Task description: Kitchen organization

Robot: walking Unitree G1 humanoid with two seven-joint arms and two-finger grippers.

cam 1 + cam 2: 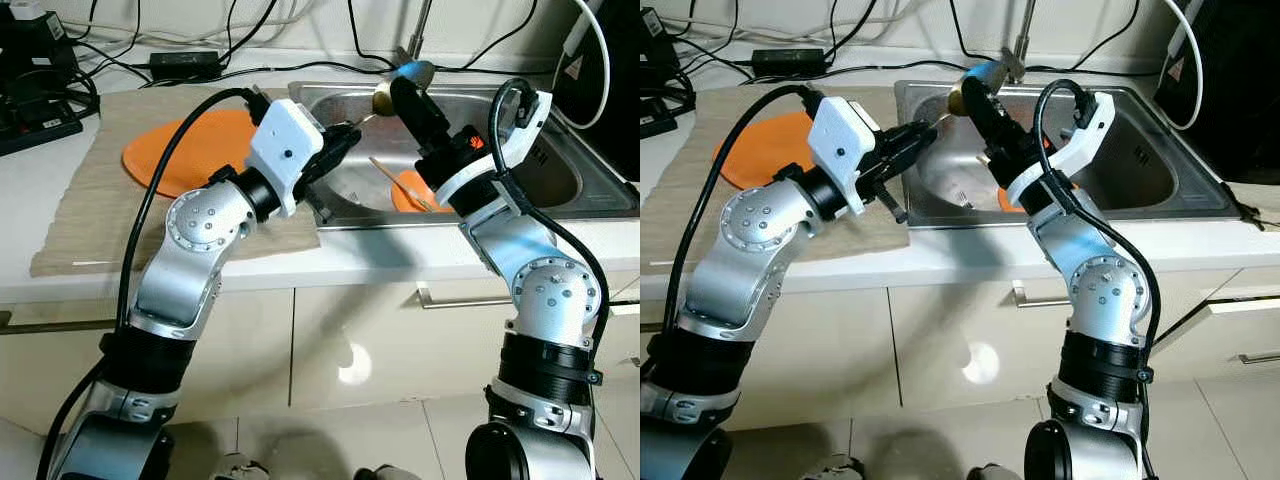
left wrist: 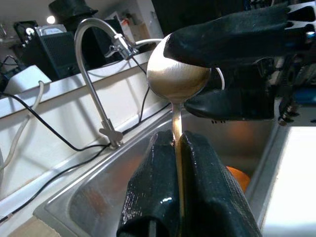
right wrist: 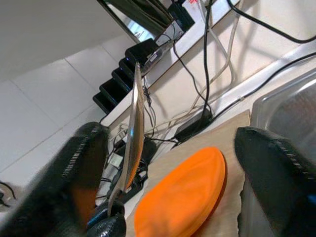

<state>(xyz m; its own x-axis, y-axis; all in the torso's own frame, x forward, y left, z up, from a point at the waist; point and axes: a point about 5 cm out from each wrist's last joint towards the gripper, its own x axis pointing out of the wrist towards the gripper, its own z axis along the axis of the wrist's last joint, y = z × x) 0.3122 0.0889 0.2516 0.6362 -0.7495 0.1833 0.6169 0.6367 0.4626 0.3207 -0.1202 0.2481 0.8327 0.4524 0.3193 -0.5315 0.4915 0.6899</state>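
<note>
A gold spoon (image 1: 384,98) hangs in the air above the steel sink (image 1: 450,215). My left gripper (image 1: 350,135) is shut on the spoon's thin handle, seen close in the left wrist view (image 2: 177,140). My right gripper (image 1: 402,92) stands open around the spoon's bowl (image 2: 177,74), one finger (image 2: 232,37) against the top of the bowl and the other below it. In the right wrist view the spoon (image 3: 134,123) stands edge-on beside one finger, far from the other. An orange bowl (image 1: 410,190) with a wooden stick in it lies in the sink.
An orange plate (image 1: 190,150) rests on the beige mat (image 1: 90,200) left of the sink. The faucet (image 1: 415,40) rises behind the basin. Power strips and cables (image 1: 30,100) crowd the back left of the counter. White cabinet fronts lie below.
</note>
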